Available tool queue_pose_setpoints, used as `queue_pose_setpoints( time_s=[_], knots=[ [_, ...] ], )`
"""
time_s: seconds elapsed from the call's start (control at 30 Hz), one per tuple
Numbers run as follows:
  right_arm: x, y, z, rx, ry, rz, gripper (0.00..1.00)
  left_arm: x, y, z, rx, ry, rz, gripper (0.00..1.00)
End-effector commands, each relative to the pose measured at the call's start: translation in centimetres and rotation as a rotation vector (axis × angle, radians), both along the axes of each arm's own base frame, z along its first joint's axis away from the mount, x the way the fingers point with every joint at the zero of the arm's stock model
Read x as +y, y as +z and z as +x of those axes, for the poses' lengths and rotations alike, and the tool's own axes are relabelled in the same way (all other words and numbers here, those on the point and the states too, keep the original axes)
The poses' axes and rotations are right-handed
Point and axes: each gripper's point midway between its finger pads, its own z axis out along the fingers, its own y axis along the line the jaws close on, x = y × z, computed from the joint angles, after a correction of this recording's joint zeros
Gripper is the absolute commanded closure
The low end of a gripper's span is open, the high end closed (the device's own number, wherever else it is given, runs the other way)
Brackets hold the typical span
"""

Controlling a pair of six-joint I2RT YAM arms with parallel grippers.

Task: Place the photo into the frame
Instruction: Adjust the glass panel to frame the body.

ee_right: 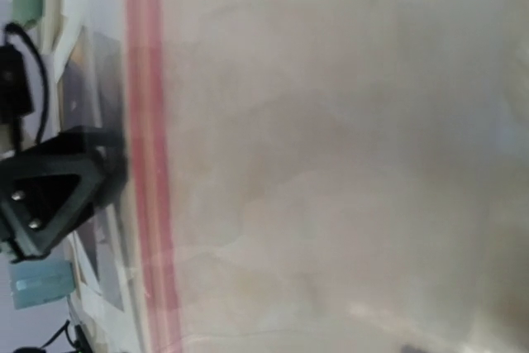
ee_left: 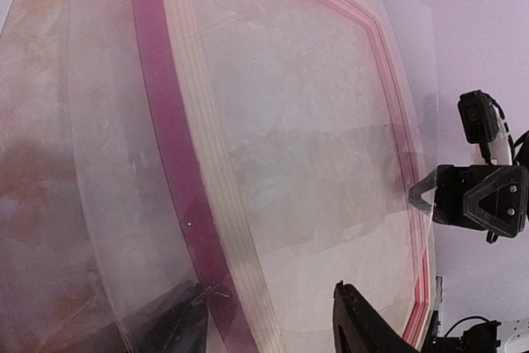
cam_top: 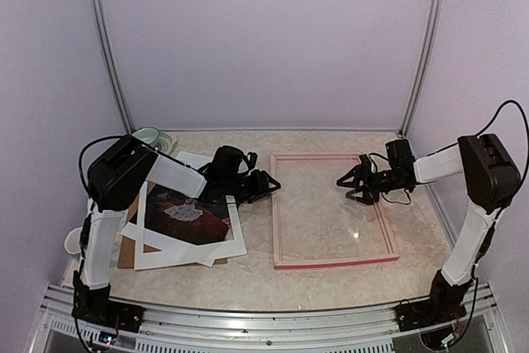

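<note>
Jaws apart on both: my left gripper (cam_top: pixel 271 186) beside left rail of thin pink rectangular frame (cam_top: pixel 331 263), my right gripper (cam_top: pixel 345 189) over right side.

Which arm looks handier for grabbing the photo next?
Left, probably. The photo lies by the white mat on that arm's side, close to the left gripper; the right gripper hovers over the frame.

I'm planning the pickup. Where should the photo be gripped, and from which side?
Probably take the photo by its right edge, the one facing the frame and the left gripper. It lies flat among the mat and board, so only a thin edge can be pinched; come in low from the frame side. Whether the mat covers that edge I cannot tell.
</note>
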Motion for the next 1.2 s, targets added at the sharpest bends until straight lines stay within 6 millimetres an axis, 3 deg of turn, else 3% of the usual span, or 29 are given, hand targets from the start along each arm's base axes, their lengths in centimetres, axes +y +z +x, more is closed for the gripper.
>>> queue_pose_setpoints(
  time_s=[0.0, 0.13, 0.3, 0.73, 1.17],
  knots=[
    [0.9, 3.3, 2.4, -0.079, 0.023, 0.087, 0.37, -1.0, 0.5, -0.3, -0.020, -0.039, -0.001, 0.48],
    [1.1, 4.4, 3.5, -0.088, 0.037, 0.114, 0.52, -1.1, 0.8, -0.3, -0.024, -0.043, -0.001, 0.48],
    [0.7, 5.5, 4.2, -0.101, 0.052, 0.109, 0.54, -1.4, 1.1, -0.2, -0.026, -0.048, -0.006, 0.48],
    [-2.7, 2.5, 4.4, -0.048, 0.008, -0.009, 0.56, -3.4, 2.1, -1.1, -0.044, -0.105, -0.018, 0.45],
    [-5.2, 1.1, 3.9, -0.025, -0.033, -0.045, 0.62, -2.3, 1.1, -2.1, -0.021, -0.099, 0.028, 0.38]
  ],
)
